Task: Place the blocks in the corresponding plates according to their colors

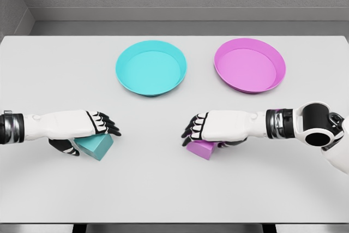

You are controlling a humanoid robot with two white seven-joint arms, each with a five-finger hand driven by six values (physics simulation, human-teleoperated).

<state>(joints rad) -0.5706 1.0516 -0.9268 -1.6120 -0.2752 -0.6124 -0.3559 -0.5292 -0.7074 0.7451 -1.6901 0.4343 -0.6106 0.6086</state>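
Observation:
A cyan block [98,147] lies on the table at the lower left. My left hand [90,129] rests over it, fingers above and thumb below, still open around it. A magenta block [200,149] lies right of centre, mostly hidden under my right hand [204,130], whose fingers curl over its top. At the back of the table sit a cyan plate [122,77] left of centre and a magenta plate [278,75] right of centre, both with nothing in them.
The white table [174,189] ends at a grey wall behind the plates. The right arm's black elbow joint [319,126] juts in at the right edge.

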